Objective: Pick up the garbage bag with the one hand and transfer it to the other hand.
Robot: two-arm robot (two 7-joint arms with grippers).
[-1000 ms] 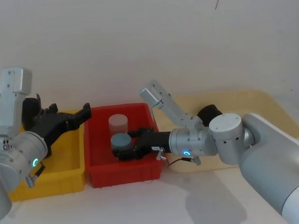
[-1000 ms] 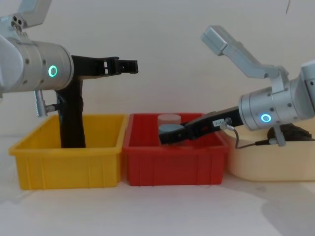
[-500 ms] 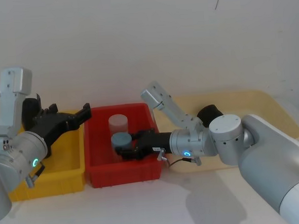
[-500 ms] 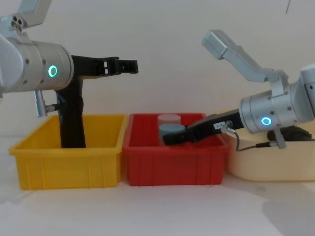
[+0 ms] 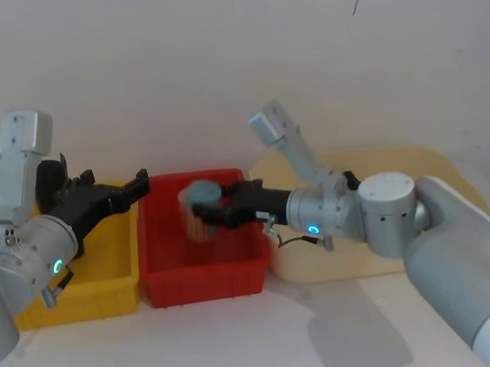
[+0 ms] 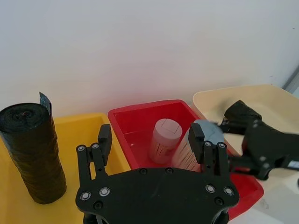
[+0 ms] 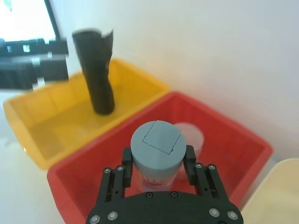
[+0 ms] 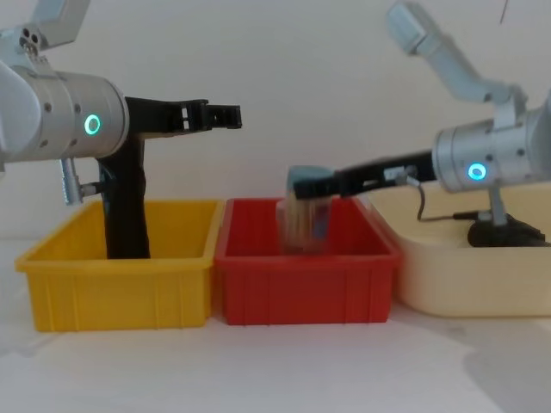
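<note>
The garbage bag (image 6: 30, 154) is a thick black roll standing upright in the yellow bin (image 8: 120, 292), also seen as the garbage bag (image 8: 125, 206) and the garbage bag (image 7: 96, 70). My left gripper (image 8: 232, 116) hovers open above that bin, pointing toward the red bin, with nothing between its fingers; it is the left gripper (image 6: 149, 137) in its own wrist view. My right gripper (image 7: 155, 161) is shut on a grey-lidded jar (image 7: 155, 144). It holds that jar (image 8: 303, 219) lifted above the red bin (image 8: 306, 284).
A pale-lidded jar (image 6: 163, 140) stands in the red bin (image 6: 135, 116). A crinkled black roll (image 8: 508, 232) lies in the beige tray (image 8: 456, 284) on the right. The three containers sit side by side; bare table lies in front of them.
My right gripper has risen with the grey-lidded jar, from low inside the red bin to above its rim. The left arm and the garbage bag have not moved.
</note>
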